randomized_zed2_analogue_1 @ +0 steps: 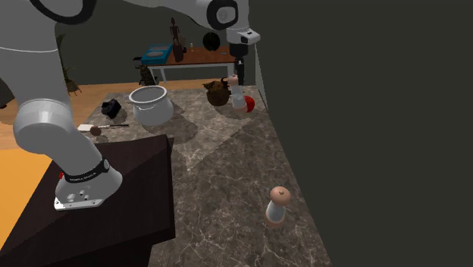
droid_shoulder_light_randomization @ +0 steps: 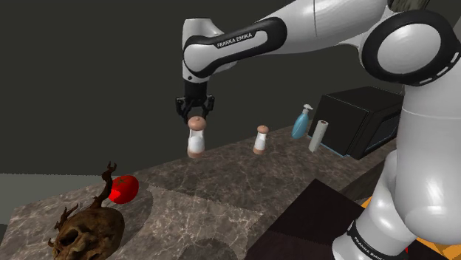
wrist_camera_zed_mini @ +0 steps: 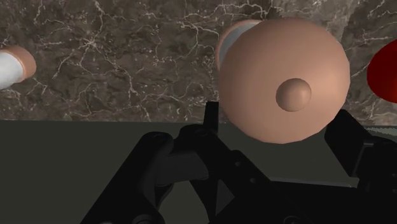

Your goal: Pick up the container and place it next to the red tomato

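Note:
The container (droid_shoulder_light_randomization: 196, 140) is a white shaker with a round tan cap (wrist_camera_zed_mini: 286, 79). My gripper (droid_shoulder_light_randomization: 195, 112) is shut on it, and the black fingers (wrist_camera_zed_mini: 347, 137) press the cap from both sides. It hangs by the counter's back edge, tilted slightly. Whether its base touches the marble I cannot tell. The red tomato (droid_shoulder_light_randomization: 124, 189) lies on the counter toward the shoulder view's left. In the second exterior view the gripper (randomized_zed2_analogue_1: 239, 72) holds the container (randomized_zed2_analogue_1: 238, 95) just beside the tomato (randomized_zed2_analogue_1: 249, 107). The wrist view shows the gripper (wrist_camera_zed_mini: 280, 124) and a red tomato edge (wrist_camera_zed_mini: 385, 70).
A second, similar shaker (droid_shoulder_light_randomization: 261, 139) stands further along the counter (droid_shoulder_light_randomization: 222, 207). A brown skull-like sculpture (droid_shoulder_light_randomization: 85, 233) sits near the tomato. A blue spray bottle (droid_shoulder_light_randomization: 301, 122), a white roll (droid_shoulder_light_randomization: 318, 137) and a black box (droid_shoulder_light_randomization: 362, 118) stand at the shoulder view's right. A grey pot (randomized_zed2_analogue_1: 149, 105) stands nearby.

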